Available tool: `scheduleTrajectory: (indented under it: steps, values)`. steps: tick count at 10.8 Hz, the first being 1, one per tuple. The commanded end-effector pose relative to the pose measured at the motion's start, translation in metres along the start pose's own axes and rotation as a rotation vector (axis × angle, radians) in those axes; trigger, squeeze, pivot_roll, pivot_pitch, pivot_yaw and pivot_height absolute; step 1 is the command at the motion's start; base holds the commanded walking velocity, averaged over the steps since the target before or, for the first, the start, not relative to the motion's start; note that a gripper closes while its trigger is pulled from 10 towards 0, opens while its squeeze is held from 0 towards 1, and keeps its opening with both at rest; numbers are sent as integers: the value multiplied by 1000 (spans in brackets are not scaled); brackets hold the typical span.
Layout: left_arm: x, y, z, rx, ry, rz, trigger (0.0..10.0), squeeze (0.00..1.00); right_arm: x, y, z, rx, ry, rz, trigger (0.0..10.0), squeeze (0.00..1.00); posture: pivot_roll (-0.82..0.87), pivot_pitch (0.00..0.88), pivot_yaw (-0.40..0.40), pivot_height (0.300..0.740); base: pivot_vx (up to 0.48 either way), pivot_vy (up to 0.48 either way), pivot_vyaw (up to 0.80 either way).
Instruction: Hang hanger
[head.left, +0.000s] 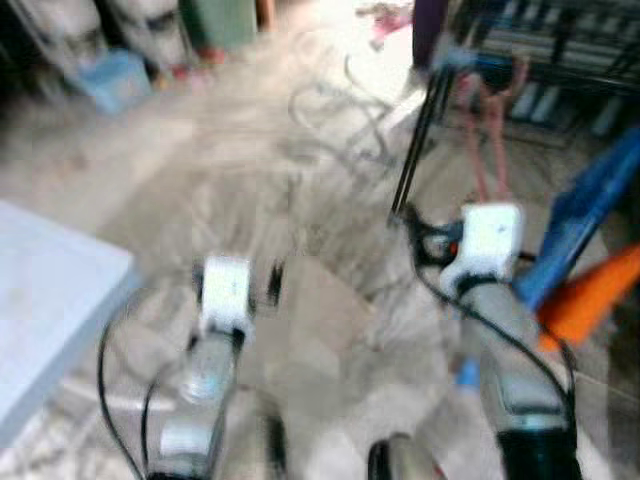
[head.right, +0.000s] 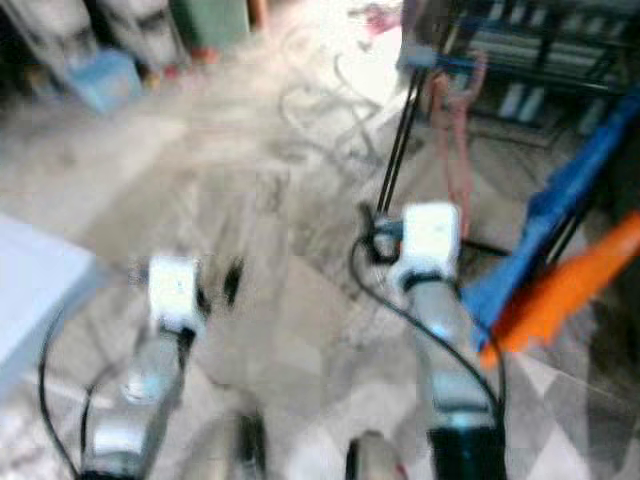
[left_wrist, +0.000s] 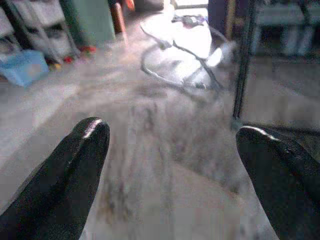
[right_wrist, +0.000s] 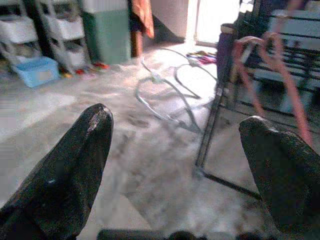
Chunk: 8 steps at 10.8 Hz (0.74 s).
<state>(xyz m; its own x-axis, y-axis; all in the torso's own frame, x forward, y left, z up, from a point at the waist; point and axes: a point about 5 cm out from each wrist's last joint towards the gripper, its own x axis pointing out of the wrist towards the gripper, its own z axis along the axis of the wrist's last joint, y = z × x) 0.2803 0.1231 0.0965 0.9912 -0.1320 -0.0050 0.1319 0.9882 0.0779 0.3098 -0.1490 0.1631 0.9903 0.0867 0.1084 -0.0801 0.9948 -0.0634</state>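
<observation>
we see heavy motion blur in both eye views; daylight glares on the floor far ahead, while the wrist views stay somewhat sharper.

A pink hanger hangs on the black rack — grey mottled floor beneath it. Beside the rack lie blue and orange pieces; far to the left of the rack — a pale-blue bin and green cabinet.

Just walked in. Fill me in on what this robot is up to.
Nothing is being handled yet. Both arms are held out forward, the left tool and right tool open and empty. A pink hanger hangs on the black rack ahead on the robot's right, and loose wire hangers lie on the floor. The head views are blurred, so it is likely moving.
</observation>
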Motion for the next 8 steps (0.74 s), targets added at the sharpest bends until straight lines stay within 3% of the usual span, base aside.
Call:
scheduleTrajectory:
  steps: [1,2,6,8]
  values:
    - [5,0,8,18,-28,-13,10000,0,-1,-1,-5,7,20,-9,10000,0,-89,212,42,740,-375,0,0]
    - [5,0,8,17,-27,-13,10000,0,-1,-1,-5,11,21,-10,10000,0,-88,210,42,740,277,0,0]
    - [6,1,9,19,-26,-13,10000,0,-1,2,-11,28,38,-6,10000,0,-87,214,43,740,-204,0,0]
    - [6,1,9,20,-29,-11,10000,0,-2,1,-15,34,49,-2,10000,0,-85,213,44,740,0,0,0]
